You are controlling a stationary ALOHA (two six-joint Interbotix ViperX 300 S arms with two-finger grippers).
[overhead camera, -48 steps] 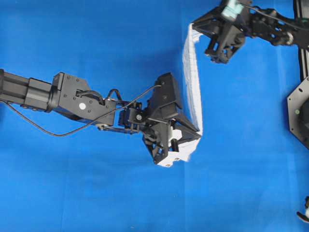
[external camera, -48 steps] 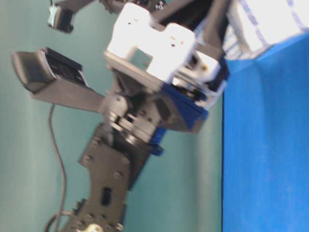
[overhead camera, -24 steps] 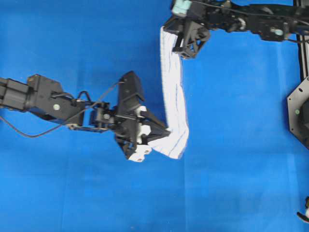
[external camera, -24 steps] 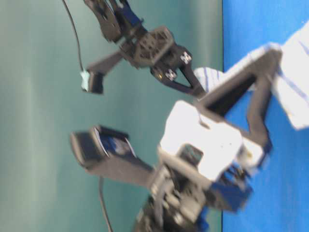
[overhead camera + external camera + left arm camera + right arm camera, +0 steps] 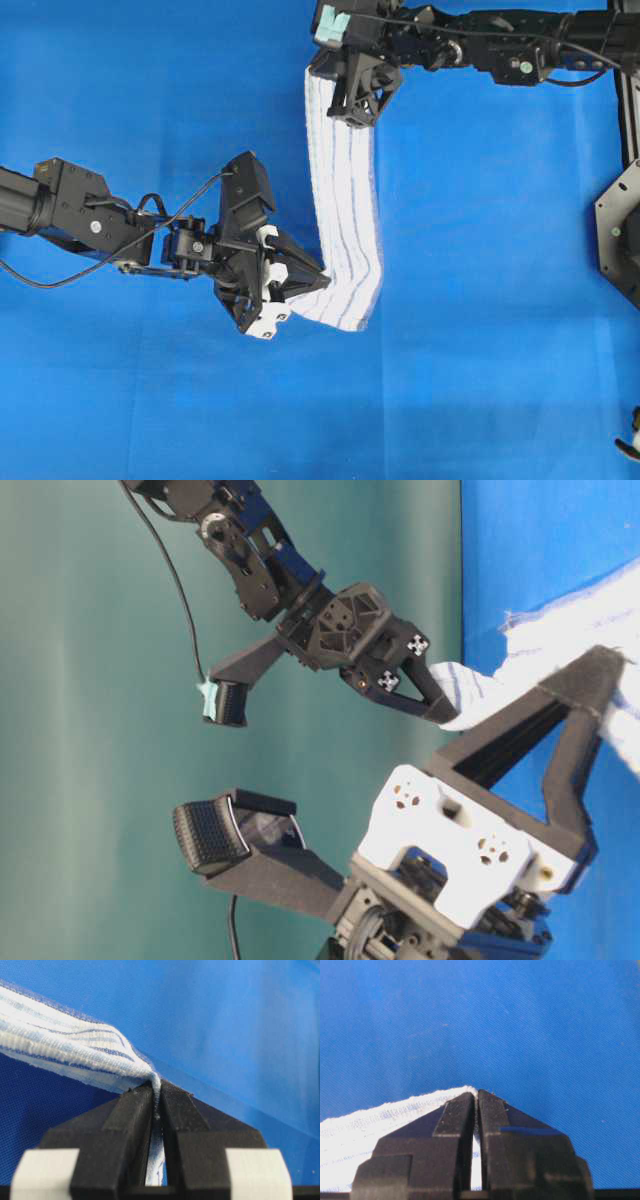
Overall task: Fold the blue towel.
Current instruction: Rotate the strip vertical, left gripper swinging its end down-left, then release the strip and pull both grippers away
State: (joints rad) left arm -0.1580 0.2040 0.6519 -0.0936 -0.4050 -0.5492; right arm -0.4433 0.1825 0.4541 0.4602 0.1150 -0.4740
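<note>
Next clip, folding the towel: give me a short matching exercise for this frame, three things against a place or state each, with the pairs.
Things:
1. left gripper
2. right gripper
3. blue towel

Places or states:
A. strung between the two grippers
B. shut on the towel's near end, low in the overhead view
C. shut on the towel's far end, at the top of the overhead view

Pairs: 1-B, 2-C, 3-A

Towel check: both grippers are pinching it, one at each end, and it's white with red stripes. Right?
Not quite. The stripes on the towel are blue, not red; the left wrist view shows them close up. The rest holds: the left gripper and the right gripper are each shut on an end of it.
</note>
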